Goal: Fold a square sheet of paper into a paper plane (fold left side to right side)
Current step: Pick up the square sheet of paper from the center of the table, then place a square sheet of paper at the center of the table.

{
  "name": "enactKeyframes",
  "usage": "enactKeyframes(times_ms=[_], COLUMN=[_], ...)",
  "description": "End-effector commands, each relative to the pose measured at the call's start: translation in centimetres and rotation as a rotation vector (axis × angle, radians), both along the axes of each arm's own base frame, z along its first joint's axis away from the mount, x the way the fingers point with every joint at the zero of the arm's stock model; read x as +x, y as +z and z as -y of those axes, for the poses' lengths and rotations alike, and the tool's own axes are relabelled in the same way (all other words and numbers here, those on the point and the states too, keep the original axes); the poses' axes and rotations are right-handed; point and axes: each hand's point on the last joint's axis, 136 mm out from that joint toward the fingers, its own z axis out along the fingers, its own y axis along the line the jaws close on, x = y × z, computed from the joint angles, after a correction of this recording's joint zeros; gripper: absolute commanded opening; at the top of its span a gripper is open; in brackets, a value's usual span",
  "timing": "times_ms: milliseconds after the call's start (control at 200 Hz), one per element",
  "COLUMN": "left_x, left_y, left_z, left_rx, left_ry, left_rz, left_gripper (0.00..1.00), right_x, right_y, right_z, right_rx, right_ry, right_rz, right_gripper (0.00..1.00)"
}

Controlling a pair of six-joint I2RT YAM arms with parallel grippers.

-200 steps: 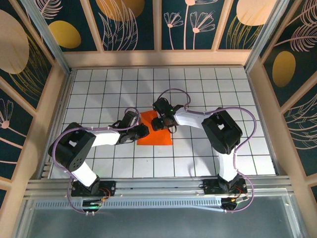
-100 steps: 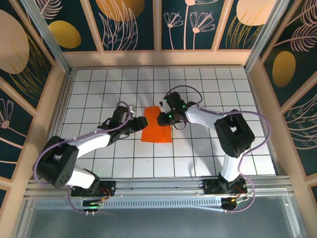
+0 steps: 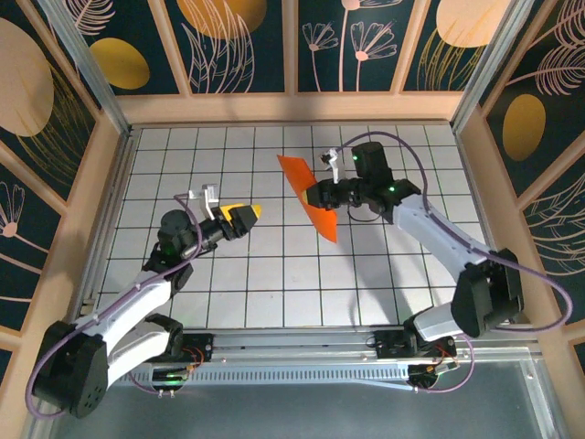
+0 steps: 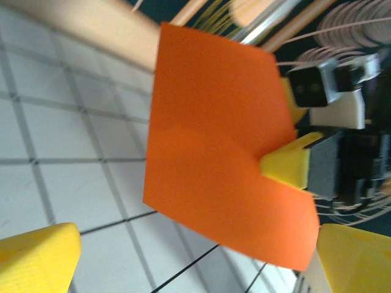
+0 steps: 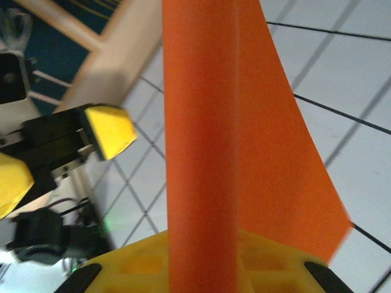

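Right arm reaches out over the far middle of the table (image 3: 411, 274); right gripper (image 3: 322, 194) is clamped on one edge of the square sheet of paper (image 3: 300, 176); the sheet is up in the air, tilted, clear of the grid. Left arm is folded back on the left side; left gripper (image 3: 242, 217) points at the sheet, well apart from it, fingers (image 4: 36, 259) spread wide, holding nothing.

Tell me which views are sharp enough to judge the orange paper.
Top external: crisp and evenly lit, the square sheet of paper clear. Left wrist: paper fairly sharp, surroundings smeared. Right wrist: paper too near the lens, soft-edged.
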Motion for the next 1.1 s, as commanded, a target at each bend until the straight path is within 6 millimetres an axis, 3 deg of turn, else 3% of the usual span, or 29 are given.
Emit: enactKeyframes(times_ms=[0,145,280,370,525,606,736,836,996,1091], left_x=[-1.5,-2.0,-2.3,-2.7,-3.4,-3.5,-3.0,-2.3,-1.0,0.6], left_y=[4.5,6.3,7.7,8.7,9.3,9.0,8.1,6.8,4.5,1.2], left_z=[0.6,1.3,2.2,3.0,4.0,4.2,4.4,4.5,4.3,3.9], left_rx=[-0.045,-0.066,-0.075,-0.078,-0.073,-0.063,-0.027,0.003,0.027,0.074], left_ry=[-0.083,-0.142,-0.207,-0.279,-0.382,-0.406,-0.405,-0.386,-0.33,-0.255], left_rz=[0.193,0.258,0.305,0.332,0.357,0.358,0.343,0.308,0.211,0.069], left_gripper=[0.99,0.99,0.99,0.99,0.97,0.85,0.27,0.0,0.0,0.0], right_x=[-3.4,-6.4,-8.7,-9.6,-8.5,-7.6,-6.2,-5.2,-2.9,-1.1], right_y=[5.7,10.0,12.2,12.5,11.1,10.4,9.2,8.1,6.0,4.2], right_z=[-0.3,-0.3,-0.4,-0.6,-1.1,-1.2,-0.7,-0.3,1.1,2.5], right_rx=[0.138,0.252,0.314,0.331,0.296,0.268,0.232,0.199,0.124,0.082], right_ry=[0.144,0.255,0.348,0.393,0.375,0.352,0.3,0.264,0.135,0.021], right_rz=[0.079,0.144,0.175,0.178,0.161,0.162,0.157,0.14,0.143,0.127], right_gripper=[0.19,0.18,0.18,0.18,0.18,0.18,0.18,0.2,0.34,0.46])
